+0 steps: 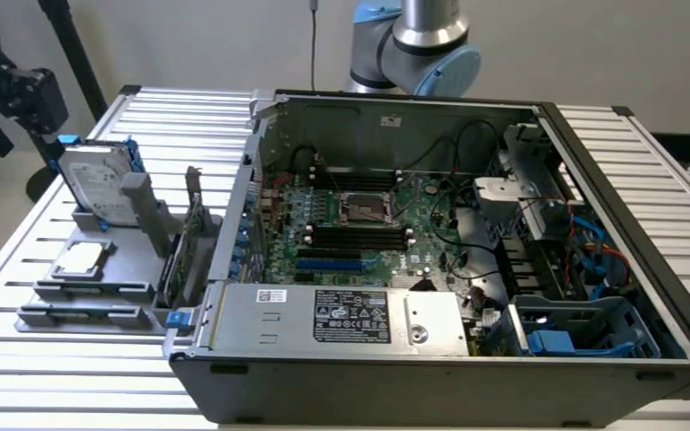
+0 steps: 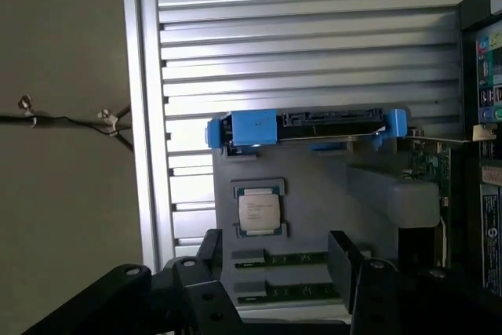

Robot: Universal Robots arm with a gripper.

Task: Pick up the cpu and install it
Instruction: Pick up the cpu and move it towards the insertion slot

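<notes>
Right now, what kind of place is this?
Probably a robotics lab practising computer assembly: a robot arm, an open computer case on a slatted metal table, and a cpu in a holder beside it.

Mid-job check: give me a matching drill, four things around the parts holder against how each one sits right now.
Things:
1. cpu
2. hard drive
3. memory sticks
4. gripper

States:
A. stands on edge in a blue frame
B. open, holding nothing
C. lies flat on the grey holder, silver top up
D. long and thin, set in the holder's grooves

Pairs: 1-C, 2-A, 3-D, 4-B
</notes>
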